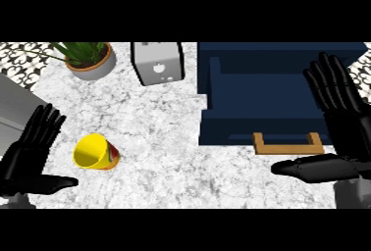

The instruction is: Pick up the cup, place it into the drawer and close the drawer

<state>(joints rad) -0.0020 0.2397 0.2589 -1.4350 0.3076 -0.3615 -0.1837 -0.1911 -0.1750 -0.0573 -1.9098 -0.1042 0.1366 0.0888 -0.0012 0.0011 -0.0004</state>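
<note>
A yellow cup [95, 152] stands upright on the marble counter [167, 122], mouth facing up, with a red and orange pattern on its outer wall. My left hand [29, 152] stands open just left of it, fingers straight, not touching. The dark blue drawer [264, 93] is pulled open at the right, nothing inside it, with a wooden handle [287, 143] on its near front. My right hand [340, 127] is open over the drawer's right edge, thumb stretched out to the left below the handle.
A potted green plant [90, 59] stands at the back left. A silver toaster-like appliance [157, 62] sits beside it, close to the drawer's far left corner. A grey surface [14, 103] borders the counter on the left.
</note>
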